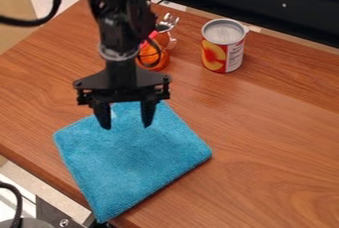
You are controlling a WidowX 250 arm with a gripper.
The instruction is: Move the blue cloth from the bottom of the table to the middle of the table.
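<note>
Camera view, spread pincer (126,125) over blue cloth (136,160), can (223,32) with red-yellow label (214,56), print too small to read

And here's the can (215,53), its label (235,56) carrying print on a white panel, too small to make out; nothing readable here!
</note>
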